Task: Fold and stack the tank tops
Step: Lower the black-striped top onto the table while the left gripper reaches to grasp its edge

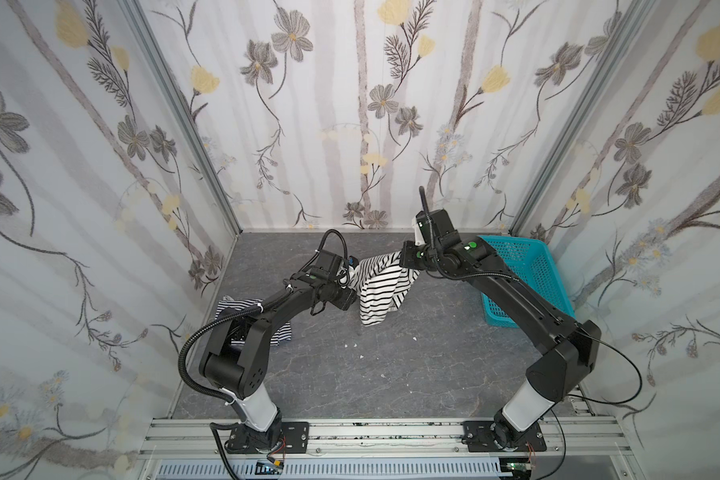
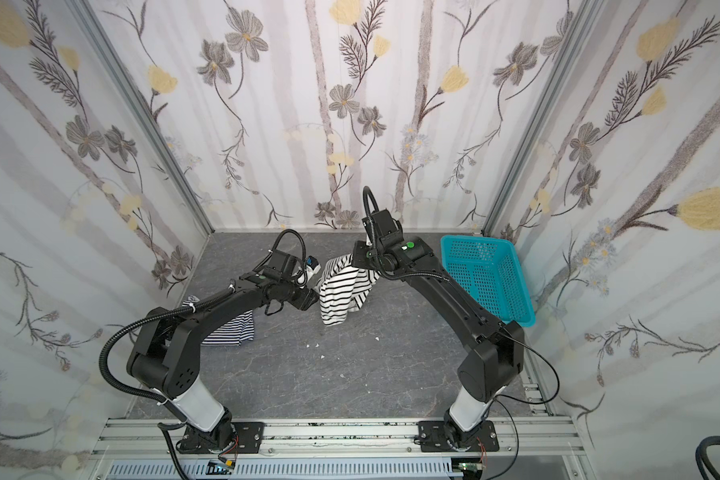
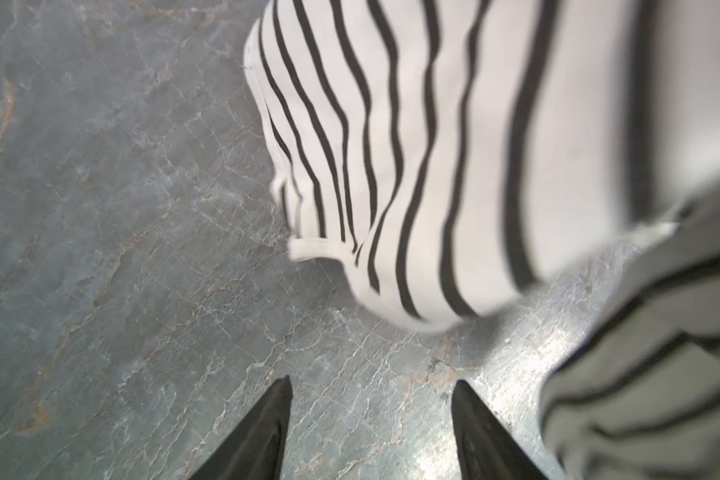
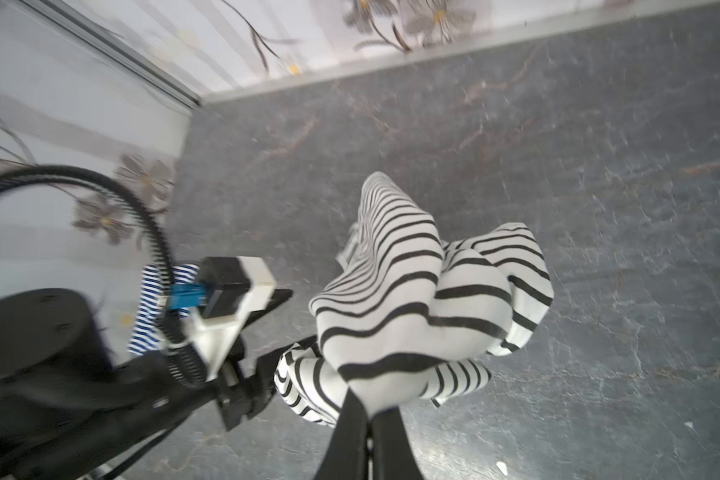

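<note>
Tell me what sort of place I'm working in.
Probably a robot lab cell rather than a home: floral wallpaper panels framed by aluminium posts, and both arms bolted to a slotted rail along a stone-look table.

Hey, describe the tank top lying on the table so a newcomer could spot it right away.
On the grey table, look beneath the left arm: the fine-striped tank top lies there, partly hidden by it. Its stripes are thin, dense navy, unlike the wide-striped top with black bands hanging from the right gripper.
</note>
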### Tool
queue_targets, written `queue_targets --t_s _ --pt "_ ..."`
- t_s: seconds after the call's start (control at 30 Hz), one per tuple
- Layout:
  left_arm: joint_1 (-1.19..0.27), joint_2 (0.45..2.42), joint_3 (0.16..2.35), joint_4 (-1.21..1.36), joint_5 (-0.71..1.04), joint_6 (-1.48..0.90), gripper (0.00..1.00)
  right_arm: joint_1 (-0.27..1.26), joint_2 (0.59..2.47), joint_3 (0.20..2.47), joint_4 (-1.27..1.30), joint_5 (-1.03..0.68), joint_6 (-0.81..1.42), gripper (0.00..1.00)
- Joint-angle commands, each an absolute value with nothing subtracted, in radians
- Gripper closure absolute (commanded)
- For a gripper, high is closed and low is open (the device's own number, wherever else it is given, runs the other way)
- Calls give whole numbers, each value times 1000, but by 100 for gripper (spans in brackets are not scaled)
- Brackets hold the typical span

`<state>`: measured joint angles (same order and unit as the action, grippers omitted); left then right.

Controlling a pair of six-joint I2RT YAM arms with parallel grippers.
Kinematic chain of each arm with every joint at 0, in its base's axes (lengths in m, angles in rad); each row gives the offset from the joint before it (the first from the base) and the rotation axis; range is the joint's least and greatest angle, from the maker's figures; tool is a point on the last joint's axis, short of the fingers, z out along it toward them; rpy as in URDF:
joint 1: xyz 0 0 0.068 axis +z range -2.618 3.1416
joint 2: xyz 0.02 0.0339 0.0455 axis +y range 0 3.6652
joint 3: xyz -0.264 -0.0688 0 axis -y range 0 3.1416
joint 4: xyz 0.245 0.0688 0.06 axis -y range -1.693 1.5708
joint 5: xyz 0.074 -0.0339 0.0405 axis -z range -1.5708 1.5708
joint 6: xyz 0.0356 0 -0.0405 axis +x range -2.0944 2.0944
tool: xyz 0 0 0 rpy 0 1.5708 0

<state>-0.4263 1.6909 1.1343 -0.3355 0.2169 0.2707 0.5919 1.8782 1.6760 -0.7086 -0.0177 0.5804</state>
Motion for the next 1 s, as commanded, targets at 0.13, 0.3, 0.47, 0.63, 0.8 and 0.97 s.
queue_targets --t_s 0.13,0.3,0.47,0.63,0.8,0.97 --pt "-426 1633 1056 -329 252 304 36 592 2045 1604 -640 28 554 100" --pt "-463 1543 940 -336 411 359 34 547 2135 1612 -616 64 570 100" --pt "-532 1541 893 -334 458 384 33 486 2164 1586 -571 48 599 100" --pt "-564 1653 950 -322 446 372 32 485 2171 1569 -539 6 605 100" --pt "-577 1704 1006 -320 520 354 31 483 2158 1516 -513 2 615 100" --pt "-623 1721 1009 -320 561 374 29 476 2161 1489 -490 -11 617 100"
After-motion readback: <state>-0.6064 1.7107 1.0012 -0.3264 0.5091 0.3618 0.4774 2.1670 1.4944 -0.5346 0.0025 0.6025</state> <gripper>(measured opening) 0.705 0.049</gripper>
